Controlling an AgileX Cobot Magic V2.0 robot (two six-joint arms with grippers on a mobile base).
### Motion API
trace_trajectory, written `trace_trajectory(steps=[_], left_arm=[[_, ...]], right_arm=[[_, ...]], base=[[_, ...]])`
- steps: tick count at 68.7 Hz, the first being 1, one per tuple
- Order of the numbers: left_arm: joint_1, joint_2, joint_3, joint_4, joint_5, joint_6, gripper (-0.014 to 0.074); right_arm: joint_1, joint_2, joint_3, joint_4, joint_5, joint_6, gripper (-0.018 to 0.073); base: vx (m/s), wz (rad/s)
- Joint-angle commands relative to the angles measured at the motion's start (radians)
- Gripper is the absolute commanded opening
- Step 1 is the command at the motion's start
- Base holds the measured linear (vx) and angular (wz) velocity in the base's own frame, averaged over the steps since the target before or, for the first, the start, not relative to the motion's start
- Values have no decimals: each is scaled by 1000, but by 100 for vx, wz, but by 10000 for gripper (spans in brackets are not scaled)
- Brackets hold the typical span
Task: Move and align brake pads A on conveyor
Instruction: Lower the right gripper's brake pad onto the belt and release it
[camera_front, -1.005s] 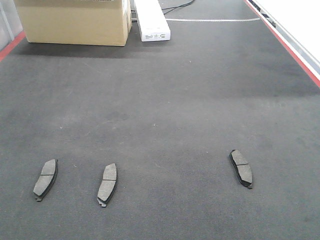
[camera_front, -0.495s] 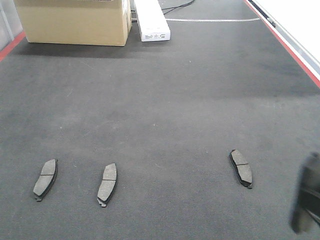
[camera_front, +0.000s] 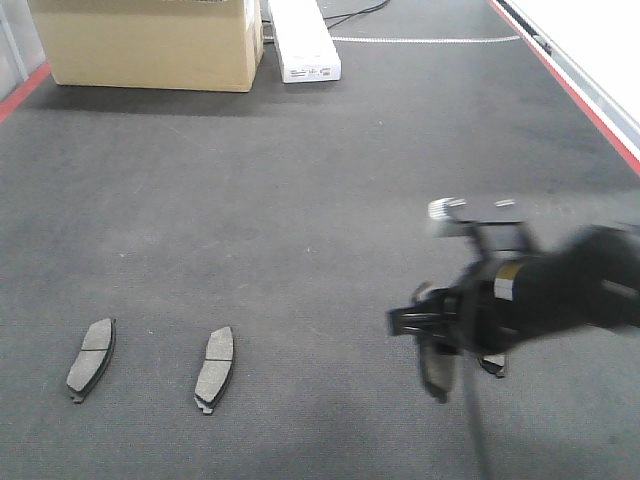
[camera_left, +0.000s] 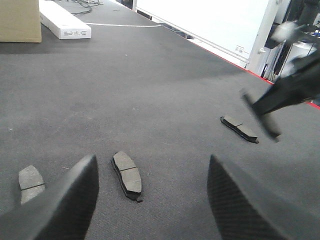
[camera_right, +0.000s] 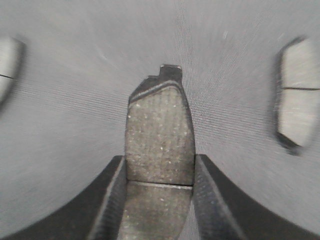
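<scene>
My right claw (camera_right: 159, 200) is pinching one of the brake pads (camera_right: 159, 145) by its long sides, tab end pointing away from me, and carries it above the conveyor (camera_front: 300, 200) toward the near right part of the belt. In the front view the arm is blurred, so I cannot tell how high the pad hangs.

My left claw (camera_left: 150, 200) is spread wide and holds nothing; it hovers over the near left part of the belt.

Three more pads lie flat on the belt. Two sit near the near edge on the left: one (camera_front: 91, 358) closest to the left red strip and a second (camera_front: 214, 368) beside it, both pointing roughly away from me with a like slant, apart from each other. The third (camera_left: 239, 128) lies toward the right, mostly hidden behind my right arm in the front view, and leans the other way.

As I judge it, the left pair already looks placed. What is left is setting down the pad I hold in the gap between the second and third, then perhaps straightening the right one so all four match in a row.
</scene>
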Motion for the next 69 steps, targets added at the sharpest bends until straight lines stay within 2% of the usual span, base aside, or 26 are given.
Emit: trace_trajectory(steps=[1,20,31,50,63,69], left_arm=[[-4,13,-23,-7,-83,-1,465],[-4,13,-23,-6,-83,-1,465],[-4,13,-23,-6,-83,-1,465],[-4,13,-23,-6,-83,-1,465],[-4,13,-23,-6,-83,-1,465],[-4,13,-23,-6,-83,-1,465]], right_arm=[[2,108,-99,6,-16,-6,24],[23,402,-316,-1,65,9,36],[23,469,-390,-7,97,35,102],[23,454,-416,-13,100,48,336],[30,368,-416,-75,111,72,379],[30,305,-404,-151,118,117,379]], base=[[0,0],[0,0],[0,0],[0,0],[0,0],[0,0]])
